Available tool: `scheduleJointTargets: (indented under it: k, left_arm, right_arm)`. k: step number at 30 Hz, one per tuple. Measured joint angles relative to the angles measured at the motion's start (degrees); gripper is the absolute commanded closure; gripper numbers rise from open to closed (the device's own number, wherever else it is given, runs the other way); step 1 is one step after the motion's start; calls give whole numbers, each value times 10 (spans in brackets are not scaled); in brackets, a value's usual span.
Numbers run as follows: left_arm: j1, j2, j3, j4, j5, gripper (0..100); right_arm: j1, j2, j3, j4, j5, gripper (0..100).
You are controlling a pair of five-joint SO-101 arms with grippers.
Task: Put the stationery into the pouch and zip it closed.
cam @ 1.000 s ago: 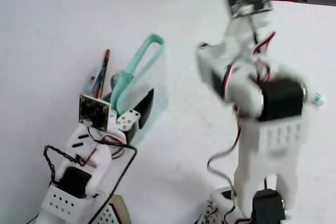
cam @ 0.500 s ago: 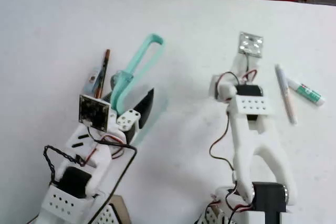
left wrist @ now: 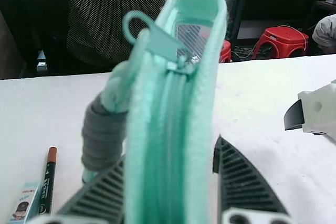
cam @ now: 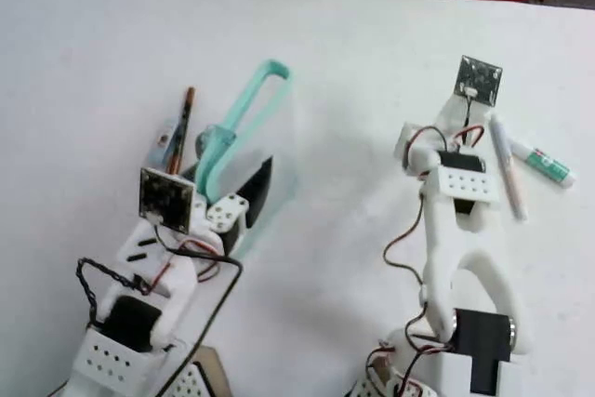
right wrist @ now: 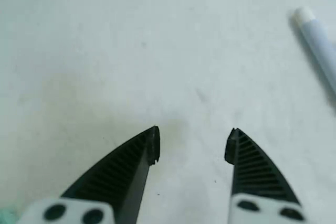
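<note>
Your left hand (left wrist: 167, 158) clamps the green pouch (left wrist: 178, 77), which stands on edge on the surface (right wrist: 105, 51), a pencil (left wrist: 48, 179) lying just beside it. Your right hand (right wrist: 193, 142) hangs half open and empty over the surface, near a pale pen (right wrist: 320, 45).

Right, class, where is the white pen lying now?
In the high view the white pen lies on the table's right side, close beside the right arm, with the green-labelled marker just beyond it and the pouch far to its left.

The left gripper (left wrist: 168, 156) clamps the pouch (left wrist: 181, 98) between its fingers. The right gripper (right wrist: 193, 136) points downward with its jaws parted and its arm stretched forward.
</note>
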Motion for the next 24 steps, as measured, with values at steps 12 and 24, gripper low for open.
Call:
scheduleJointTargets:
  k: [12,24]
  left_arm:
    - [0,0,0,0,0,809]
    - [0,0,0,0,0,809]
  right_arm:
    - [178,150,-135,13,-82,794]
    - [215,406,-423,178,-114,794]
